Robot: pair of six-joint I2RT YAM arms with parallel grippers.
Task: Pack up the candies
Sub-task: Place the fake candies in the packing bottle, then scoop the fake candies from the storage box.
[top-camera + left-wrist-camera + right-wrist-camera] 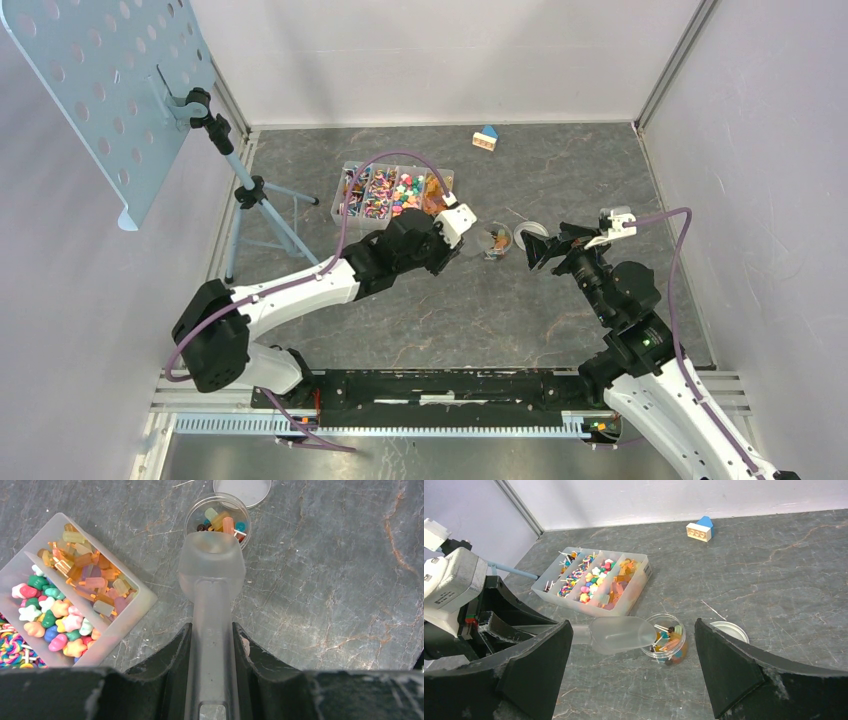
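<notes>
**Top view.** Shows left gripper (462,240) clamped on a scoop, its mouth at jar (510,241). Shows right gripper (548,246) with jaws apart, holding nothing, just right of lid (531,231). Places tray (338,205) of candies (395,192) far-left of jar, house (486,139) well apart by far wall, and tripod (255,195) with panel (100,90) at left, clear of both arms.

**Left wrist.** Confirms fingers (182,640) closed tight on handle of scoop (212,565), bowl tip at jar's near rim, touching or just above. Finds a few candies in jar, far more in tray at left. Bowl looks empty.

**Right wrist.** Looks out between wide jaws onto scoop tilted at jar rim. Finds lid lying flat just right of jar, jar uncapped.

**Judgement.** Reads as the tipping step, one scoopful gone into a part-filled jar. Next move likely calls for lifting scoop off the rim without nudging the jar, then swinging left to tray for another load. Leaves capping for later, with lid nearest right gripper. Flags a light jar as easy to knock over.
</notes>
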